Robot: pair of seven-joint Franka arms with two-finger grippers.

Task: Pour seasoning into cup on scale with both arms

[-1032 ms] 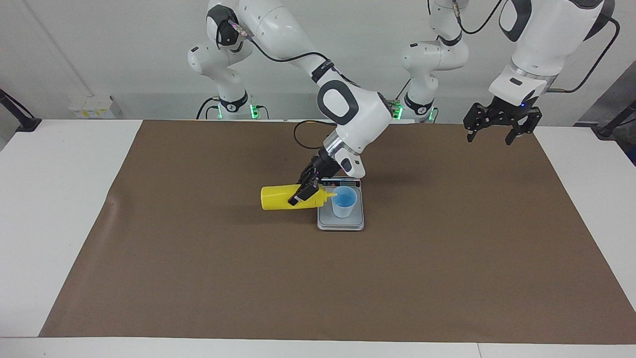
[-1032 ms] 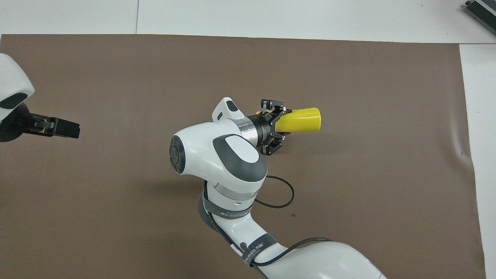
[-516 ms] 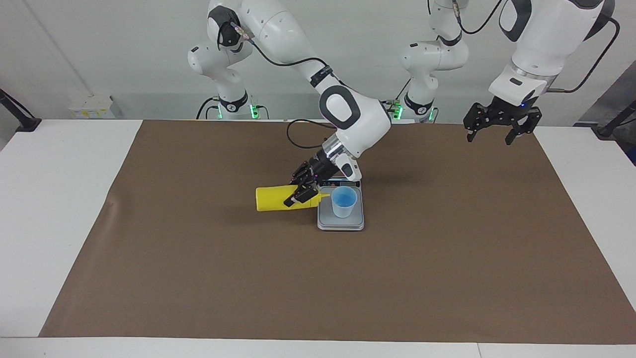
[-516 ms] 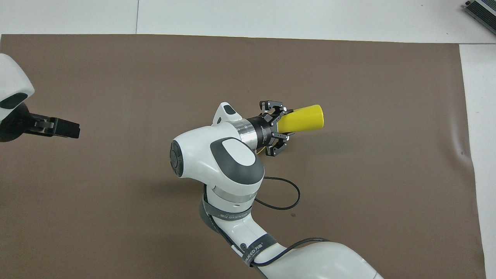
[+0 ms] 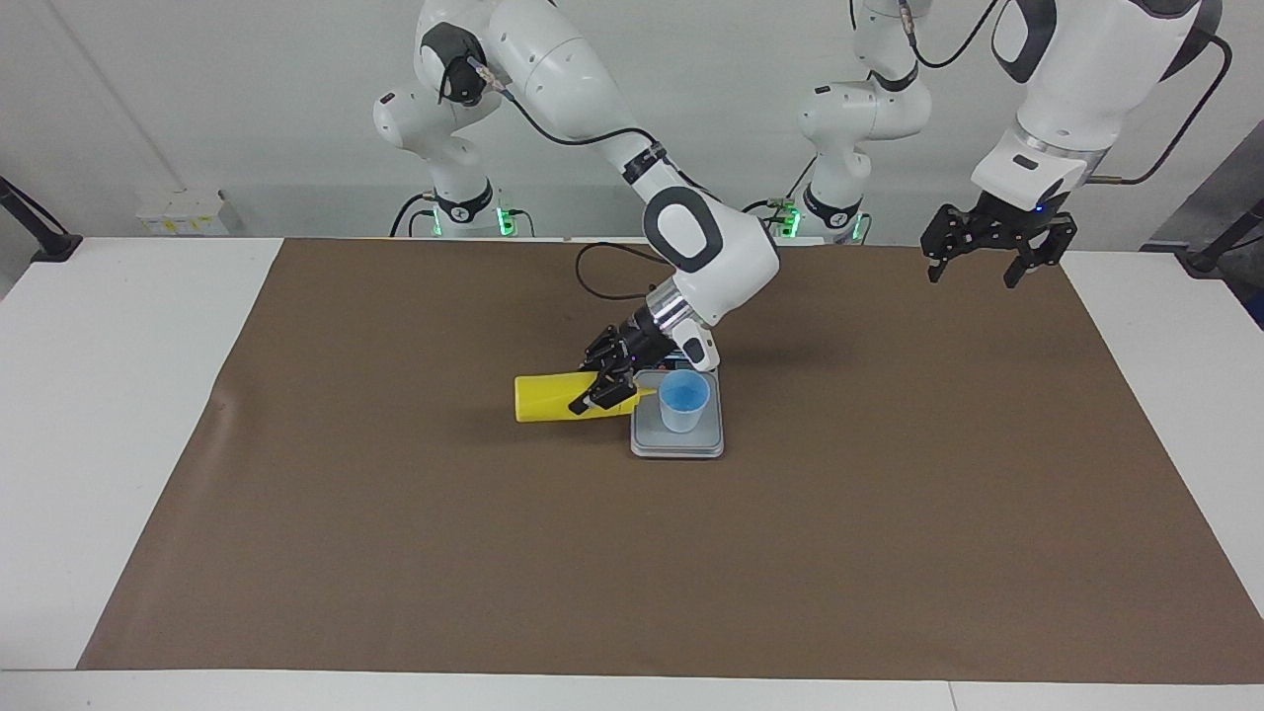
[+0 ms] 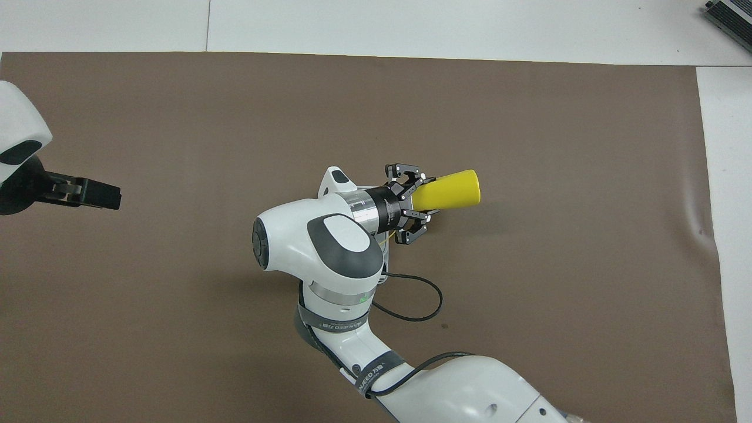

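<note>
The yellow seasoning bottle [image 5: 548,397] [image 6: 447,192] is tipped on its side, its cone tip pointing at the rim of the pale-blue cup [image 5: 683,400]. My right gripper [image 5: 604,386] [image 6: 411,203] is shut on the bottle near its neck and holds it well above the mat, beside the scale. The cup stands upright on the silver-grey scale [image 5: 677,441] in the middle of the brown mat. In the overhead view my right arm hides the cup and the scale. My left gripper [image 5: 995,259] [image 6: 94,194] hangs open and high over the mat at the left arm's end, holding nothing.
A brown mat [image 5: 395,553] covers most of the white table [image 5: 118,395]. A black cable [image 6: 414,302] loops from the right arm's wrist over the mat. A grey device [image 6: 731,14] lies at the table's corner farthest from the robots.
The right gripper has come down a little, the bottle's tip still at the cup's rim. The bottle's base dipped lower. The left arm has not moved.
</note>
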